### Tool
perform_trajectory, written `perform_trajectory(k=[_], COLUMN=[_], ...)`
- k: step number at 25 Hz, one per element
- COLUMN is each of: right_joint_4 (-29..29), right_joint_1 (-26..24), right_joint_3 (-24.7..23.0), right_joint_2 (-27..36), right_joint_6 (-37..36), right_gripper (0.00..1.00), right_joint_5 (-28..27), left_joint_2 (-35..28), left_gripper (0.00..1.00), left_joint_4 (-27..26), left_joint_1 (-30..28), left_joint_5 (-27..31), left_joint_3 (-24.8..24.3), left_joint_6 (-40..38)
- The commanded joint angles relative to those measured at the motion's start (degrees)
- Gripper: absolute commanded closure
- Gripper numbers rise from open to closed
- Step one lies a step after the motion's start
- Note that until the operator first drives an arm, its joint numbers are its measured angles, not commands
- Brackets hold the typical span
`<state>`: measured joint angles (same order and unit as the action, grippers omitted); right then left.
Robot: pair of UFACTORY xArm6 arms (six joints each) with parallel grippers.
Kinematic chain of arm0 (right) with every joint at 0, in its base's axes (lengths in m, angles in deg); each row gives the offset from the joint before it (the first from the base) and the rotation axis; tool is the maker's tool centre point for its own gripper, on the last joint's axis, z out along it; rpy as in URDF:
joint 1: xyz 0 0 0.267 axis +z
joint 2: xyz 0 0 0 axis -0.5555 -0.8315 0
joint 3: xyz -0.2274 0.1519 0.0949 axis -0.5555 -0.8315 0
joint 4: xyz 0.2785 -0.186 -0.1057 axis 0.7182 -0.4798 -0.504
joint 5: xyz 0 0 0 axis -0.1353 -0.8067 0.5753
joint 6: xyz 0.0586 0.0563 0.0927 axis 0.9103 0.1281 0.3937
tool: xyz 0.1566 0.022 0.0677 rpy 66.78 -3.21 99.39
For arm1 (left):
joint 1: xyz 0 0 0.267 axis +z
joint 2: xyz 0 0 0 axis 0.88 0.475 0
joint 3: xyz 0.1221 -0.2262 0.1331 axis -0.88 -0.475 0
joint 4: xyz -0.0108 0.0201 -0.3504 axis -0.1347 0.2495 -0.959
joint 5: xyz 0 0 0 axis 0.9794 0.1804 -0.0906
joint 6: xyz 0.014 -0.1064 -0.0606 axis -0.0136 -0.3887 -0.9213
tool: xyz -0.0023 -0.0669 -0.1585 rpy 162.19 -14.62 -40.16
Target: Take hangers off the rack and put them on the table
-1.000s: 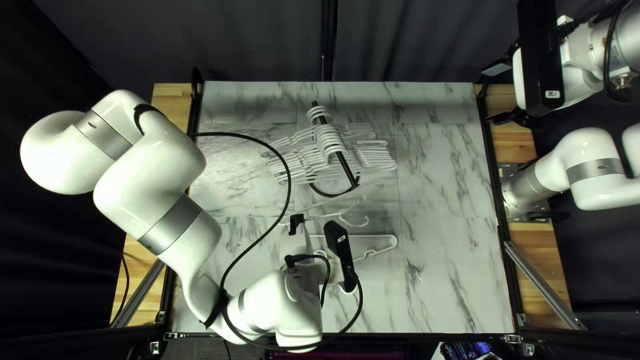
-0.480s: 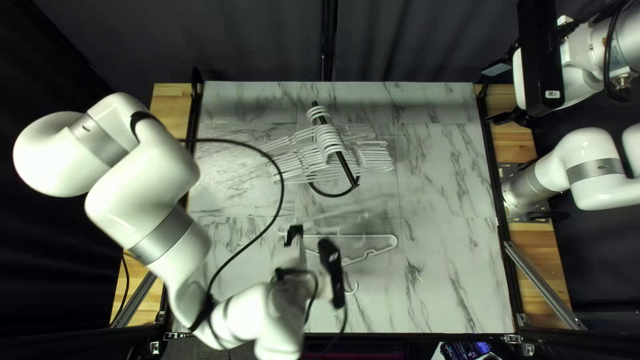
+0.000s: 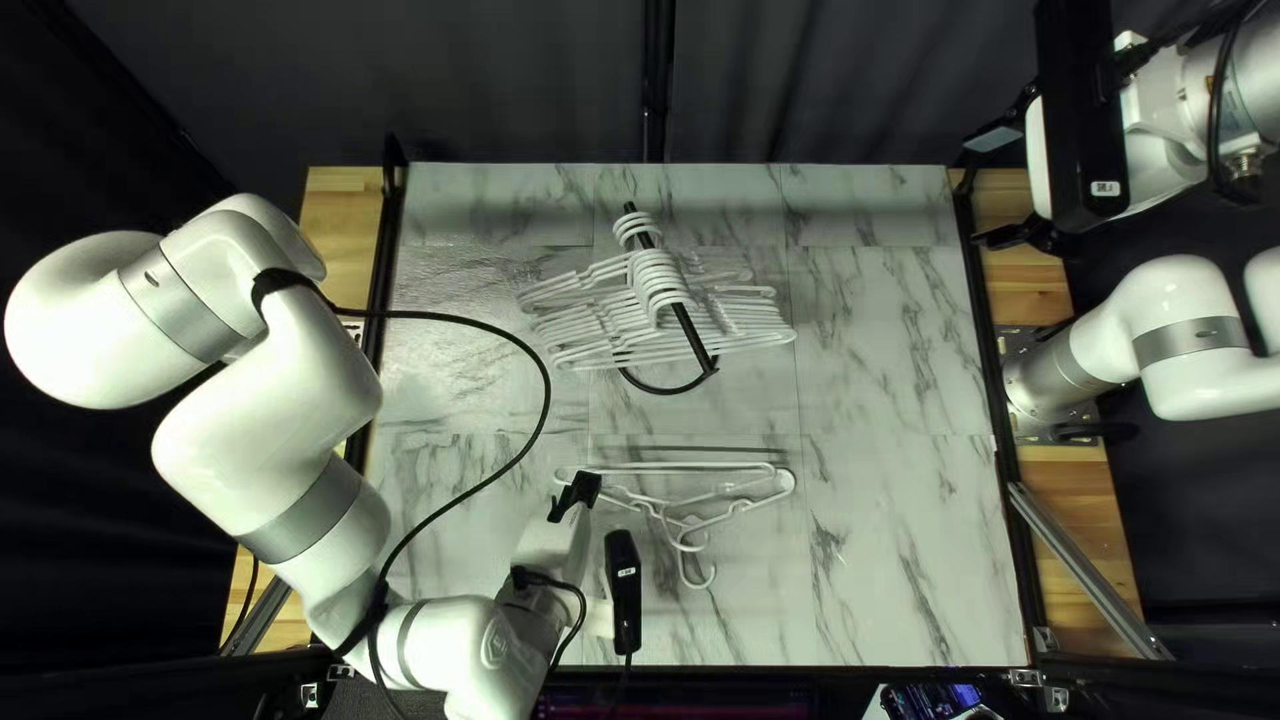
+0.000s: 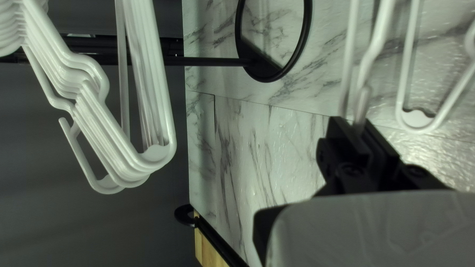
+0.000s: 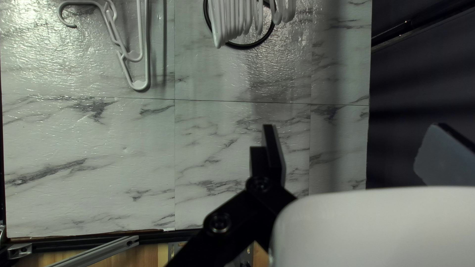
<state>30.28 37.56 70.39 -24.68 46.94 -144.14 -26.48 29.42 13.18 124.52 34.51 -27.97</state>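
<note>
Shifted toward the near edge since the earlier frame: left claw [image 4: 357, 126], gripping 1 white plastic hanger [image 4: 362, 101]. Status: 1 hanger laid [image 5: 141, 85] on the marble-patterned counter [image 3: 880, 560]; white stack [image 3: 660, 283] remains on the black metal rack [image 3: 692, 336]. Right claw [image 5: 354, 126]: open.

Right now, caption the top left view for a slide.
Left gripper holds a white hanger over the table; more hangers hang on the black rack.

The left end effector [image 3: 576, 491] is pinched narrow; the right end effector [image 3: 984, 190] is spread wide.
</note>
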Motion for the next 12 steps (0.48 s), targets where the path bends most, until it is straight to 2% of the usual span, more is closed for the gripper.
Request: perform_trajectory(k=[1,7,12], right_joint_4=[0.0,0.0,0.0], right_joint_1=[0.0,0.0,0.0], right_joint_3=[0.0,0.0,0.0], right_joint_2=[0.0,0.0,0.0], right_joint_6=[0.0,0.0,0.0], right_gripper=[0.00,0.00,0.00], right_joint_5=[0.0,0.0,0.0], left_joint_2=[2.5,8.4,11.7], left_gripper=[1.00,1.00,1.00], left_joint_4=[-0.3,3.9,6.1], left_joint_1=[-0.2,-2.1,-1.0], left_joint_5=[0.4,1.5,2.4], left_joint_3=[2.3,5.4,6.6], left_joint_6=[-0.4,1.4,2.5])
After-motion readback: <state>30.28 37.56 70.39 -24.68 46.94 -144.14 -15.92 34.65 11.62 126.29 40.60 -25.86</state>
